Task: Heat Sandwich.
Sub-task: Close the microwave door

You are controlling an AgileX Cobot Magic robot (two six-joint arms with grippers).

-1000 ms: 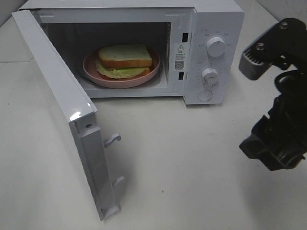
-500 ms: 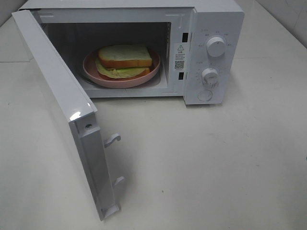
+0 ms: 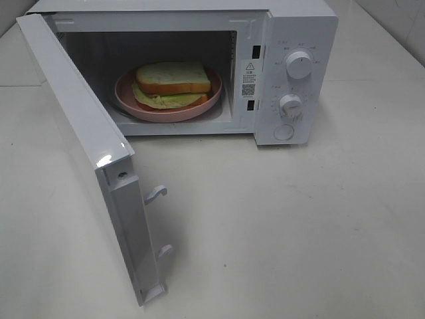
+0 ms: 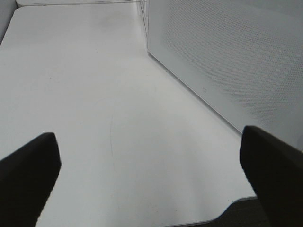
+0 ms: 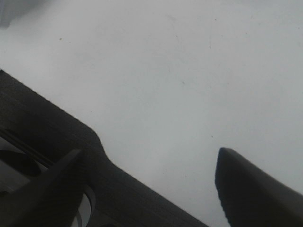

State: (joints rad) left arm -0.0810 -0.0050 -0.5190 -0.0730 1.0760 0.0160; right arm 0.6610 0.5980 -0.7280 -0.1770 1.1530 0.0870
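Observation:
The sandwich (image 3: 172, 81), tan bread with green leaf layers, lies on a round pink plate (image 3: 211, 100) inside the white microwave (image 3: 299, 26). The microwave door (image 3: 86, 143) stands wide open toward the front left. Neither arm shows in the exterior view. In the left wrist view my left gripper (image 4: 149, 175) is open and empty over the white table, with the door's dotted panel (image 4: 227, 56) beside it. In the right wrist view my right gripper (image 5: 151, 189) is open and empty above the bare table.
The microwave has two knobs (image 3: 299, 64) (image 3: 290, 103) and a round button (image 3: 283, 132) on its right panel. Two latch hooks (image 3: 154, 193) stick out of the open door's edge. The white table (image 3: 279, 226) stretches in front.
The right arm, seen at the right edge one second ago, has withdrawn out of the exterior view. The sandwich, plate and door have not moved.

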